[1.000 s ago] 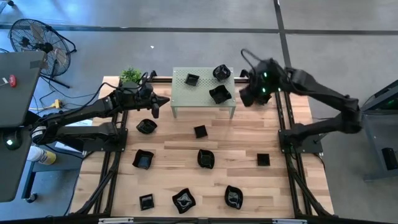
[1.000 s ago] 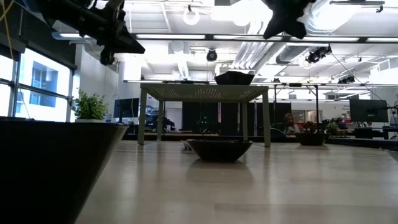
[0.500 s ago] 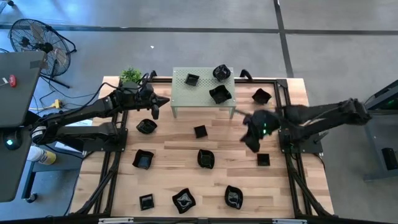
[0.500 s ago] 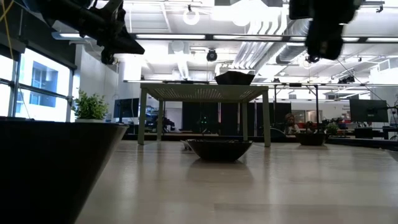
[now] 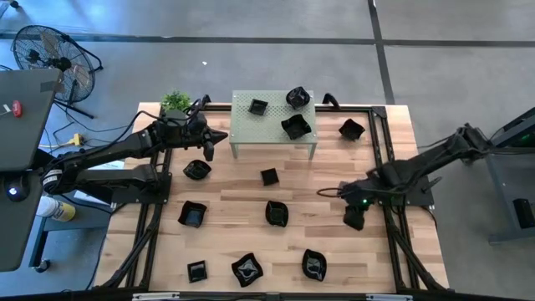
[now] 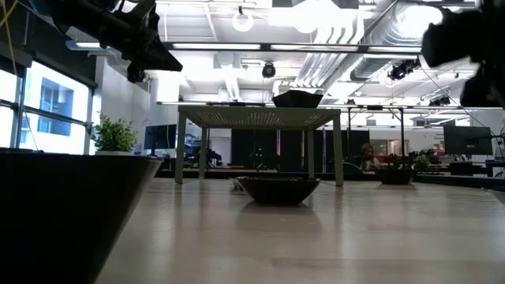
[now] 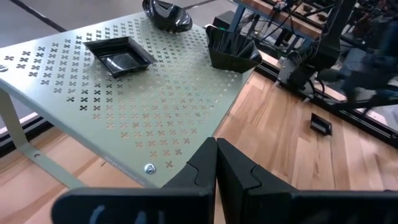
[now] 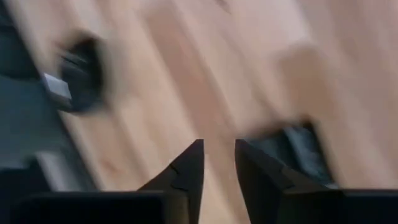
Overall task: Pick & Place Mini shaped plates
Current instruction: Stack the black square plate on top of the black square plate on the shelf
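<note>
Several glossy black mini plates lie on the wooden table, among them a square one (image 5: 268, 176) and a wavy one (image 5: 247, 268). Three more sit on the perforated green shelf (image 5: 272, 117), also seen in the left wrist view as a square plate (image 7: 118, 56) and two others. My right gripper (image 5: 354, 219) hangs low over the table's right side, open by a narrow gap (image 8: 217, 155), right beside a small square plate (image 8: 298, 149); it touches nothing. My left gripper (image 5: 209, 139) is shut (image 7: 216, 149) and hovers off the shelf's left corner.
A potted plant (image 5: 175, 101) stands at the far left corner. Black rails (image 5: 380, 159) run along both sides of the table. Another plate (image 5: 351, 129) lies right of the shelf. In the low view a plate (image 6: 278, 188) sits before the shelf legs.
My right gripper has swung from beside the shelf's right end toward the near edge and down, ending low over the small square plate on the right. The plate right of the shelf, covered by the arm before, now shows.
</note>
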